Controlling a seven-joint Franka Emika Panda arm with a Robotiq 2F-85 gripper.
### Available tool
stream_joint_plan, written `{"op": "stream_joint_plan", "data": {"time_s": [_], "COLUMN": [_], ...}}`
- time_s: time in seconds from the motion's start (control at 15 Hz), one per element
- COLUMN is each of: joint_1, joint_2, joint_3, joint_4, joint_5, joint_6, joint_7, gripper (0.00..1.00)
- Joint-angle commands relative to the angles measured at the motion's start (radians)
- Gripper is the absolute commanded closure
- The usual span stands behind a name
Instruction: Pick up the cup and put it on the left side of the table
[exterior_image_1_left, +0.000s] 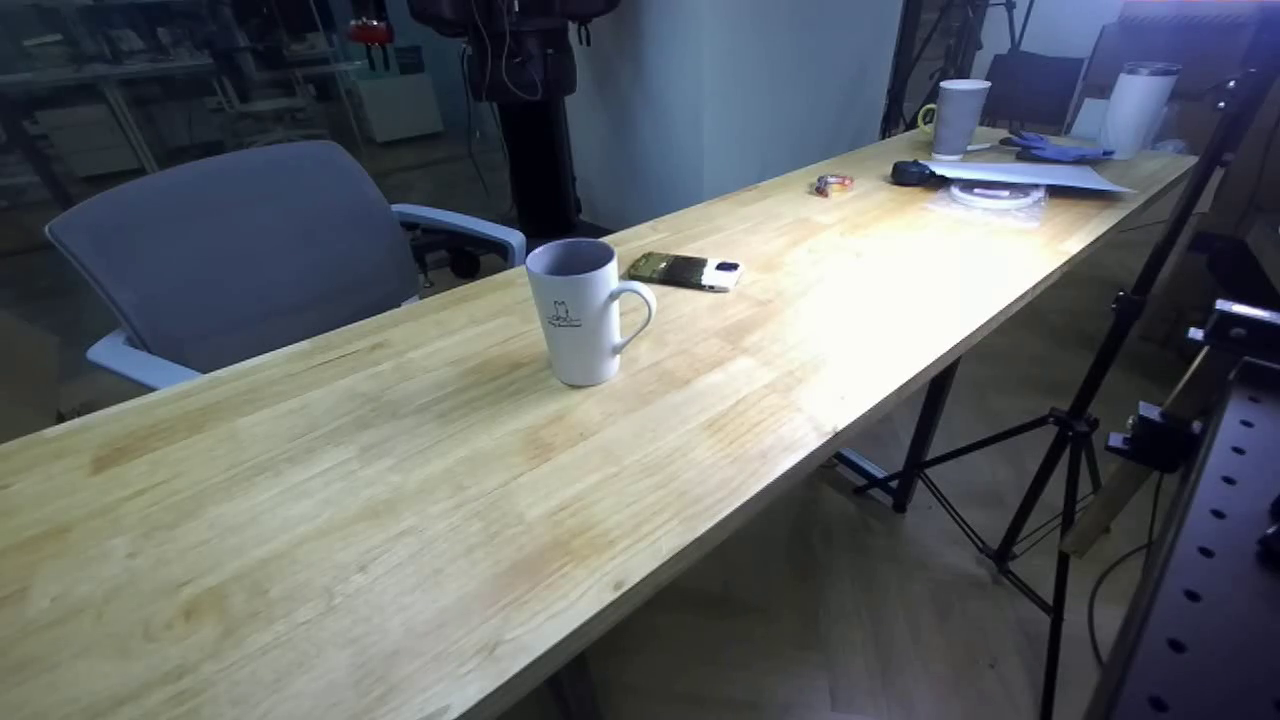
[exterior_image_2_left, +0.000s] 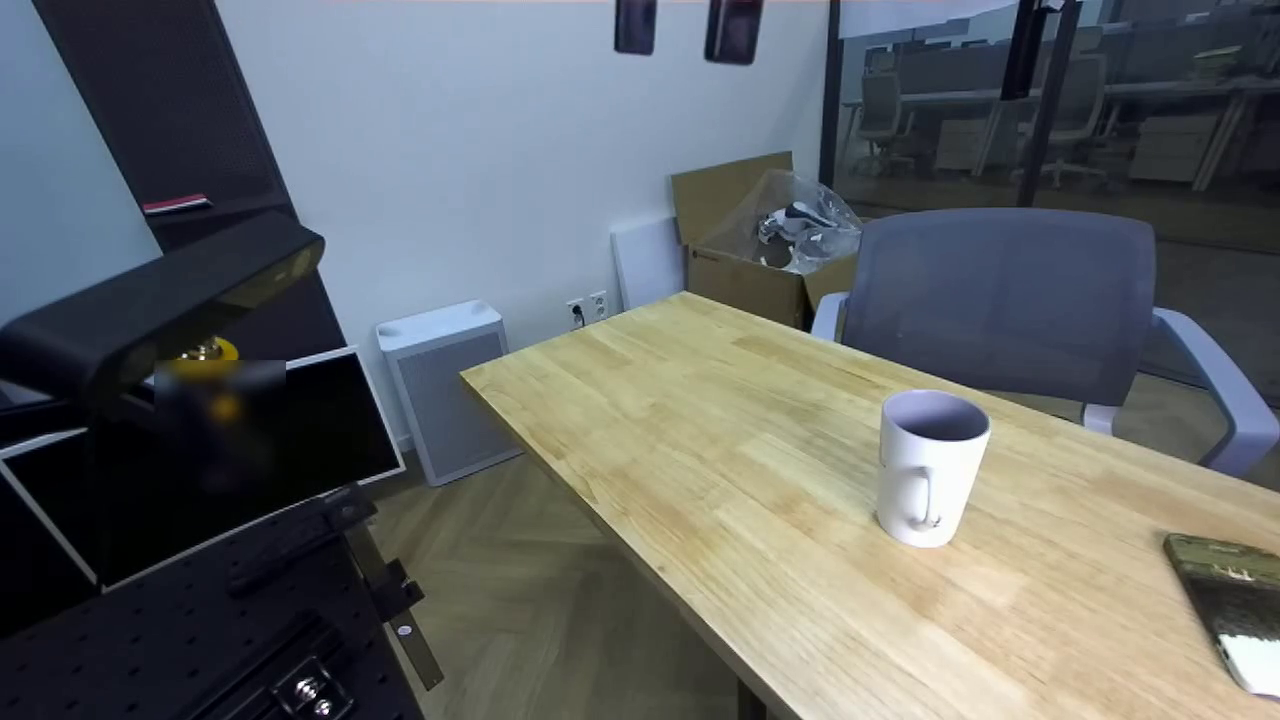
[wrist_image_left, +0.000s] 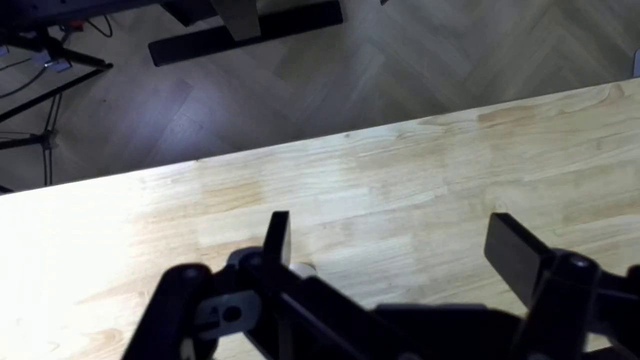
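Above the wooden tabletop (exterior_image_1_left: 400, 500) the pincer (wrist_image_left: 388, 234) hangs with jaws wide apart and nothing between them, while the white mug (exterior_image_1_left: 580, 330) stands upright there near a phone (exterior_image_1_left: 685, 271), so gripping, lifting and placing the mug leftward all seem undone.

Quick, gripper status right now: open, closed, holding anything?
Gripper: open, fingers wide apart, holding nothing; the white mug stands on the table.
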Motion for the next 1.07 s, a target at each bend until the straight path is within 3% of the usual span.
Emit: {"op": "stream_joint_plan", "data": {"time_s": [0.0,0.6,0.67,1.0], "joint_1": [0.002,-0.011,-0.005,-0.006], "joint_2": [0.191,0.489,0.421,0.484], "joint_3": [-0.01,-0.068,-0.067,-0.074], "joint_4": [0.238,0.629,0.53,0.596], "joint_5": [-0.041,-0.107,-0.098,-0.097], "joint_6": [-0.032,-0.039,0.009,-0.009], "joint_7": [0.01,-0.001,-0.018,-0.018], "gripper": [0.0,0.0,0.0,0.0]}}
